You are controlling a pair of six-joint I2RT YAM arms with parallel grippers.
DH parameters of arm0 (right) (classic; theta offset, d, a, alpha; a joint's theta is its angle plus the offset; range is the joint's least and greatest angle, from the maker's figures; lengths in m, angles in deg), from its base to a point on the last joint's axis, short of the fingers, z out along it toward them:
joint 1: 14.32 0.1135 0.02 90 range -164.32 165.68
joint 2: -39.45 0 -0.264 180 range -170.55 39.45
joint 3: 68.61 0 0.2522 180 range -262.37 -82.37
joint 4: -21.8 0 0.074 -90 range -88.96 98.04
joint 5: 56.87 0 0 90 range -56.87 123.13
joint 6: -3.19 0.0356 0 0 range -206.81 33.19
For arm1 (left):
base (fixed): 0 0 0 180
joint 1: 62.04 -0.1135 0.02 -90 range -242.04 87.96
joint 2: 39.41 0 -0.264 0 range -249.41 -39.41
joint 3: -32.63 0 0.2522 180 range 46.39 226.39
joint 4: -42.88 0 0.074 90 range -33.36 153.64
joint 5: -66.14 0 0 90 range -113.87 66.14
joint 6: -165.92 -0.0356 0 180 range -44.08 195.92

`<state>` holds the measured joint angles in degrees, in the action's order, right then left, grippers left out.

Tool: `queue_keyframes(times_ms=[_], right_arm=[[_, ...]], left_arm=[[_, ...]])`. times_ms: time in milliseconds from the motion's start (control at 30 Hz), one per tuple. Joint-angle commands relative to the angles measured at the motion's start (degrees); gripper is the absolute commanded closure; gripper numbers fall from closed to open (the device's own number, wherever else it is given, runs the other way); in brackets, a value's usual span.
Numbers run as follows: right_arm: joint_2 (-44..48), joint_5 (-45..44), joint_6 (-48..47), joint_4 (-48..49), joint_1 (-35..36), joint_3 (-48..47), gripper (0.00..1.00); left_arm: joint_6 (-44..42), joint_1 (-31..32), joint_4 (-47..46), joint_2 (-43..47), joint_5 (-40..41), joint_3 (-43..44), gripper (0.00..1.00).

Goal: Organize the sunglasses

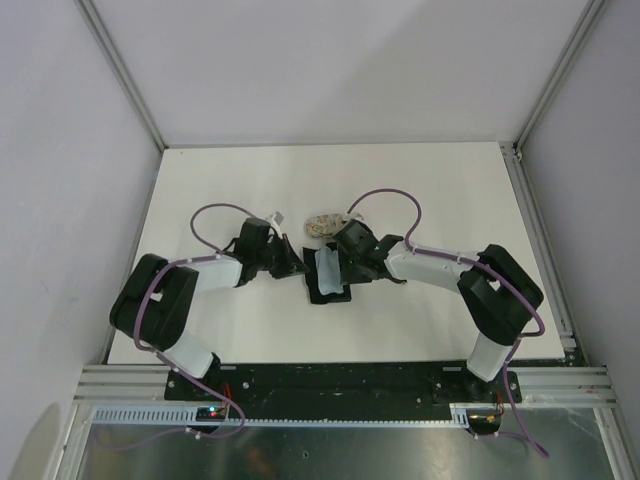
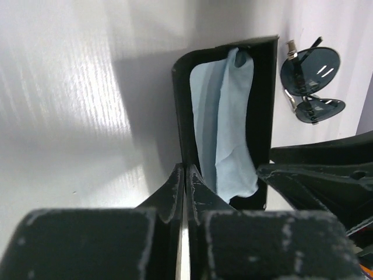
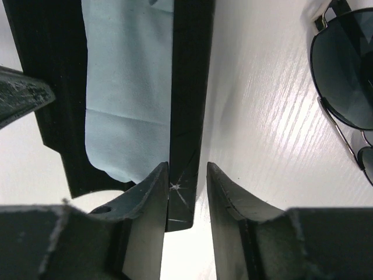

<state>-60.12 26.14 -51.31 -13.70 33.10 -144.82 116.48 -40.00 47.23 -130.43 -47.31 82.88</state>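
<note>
left claw (image 2: 185, 175) shut; right claw (image 3: 186, 169) stood part-open astride black case (image 3: 183, 87) wall; wire sunglasses (image 2: 310, 87) at case's 2 o'clock seemed fragile: pinch bridge.

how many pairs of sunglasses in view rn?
1. The wire-frame sunglasses lie on the table beside the open black case, not touching it. Another pair may be hidden; the top view is crowded at the centre.

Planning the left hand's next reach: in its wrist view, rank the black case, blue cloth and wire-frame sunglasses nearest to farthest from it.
From the left hand:
1. black case, its wall right in front.
2. blue cloth, inside the case, slightly right.
3. wire-frame sunglasses, beyond the case, far right.
</note>
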Motion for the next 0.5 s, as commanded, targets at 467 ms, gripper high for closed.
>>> queue_keyframes(times_ms=[467], right_arm=[[11.4,-9.7,-17.2,-5.6,-6.9,0.1,0.53]], left_arm=[[-9.2,-0.3,17.0,8.1,-0.5,7.6,1.0]])
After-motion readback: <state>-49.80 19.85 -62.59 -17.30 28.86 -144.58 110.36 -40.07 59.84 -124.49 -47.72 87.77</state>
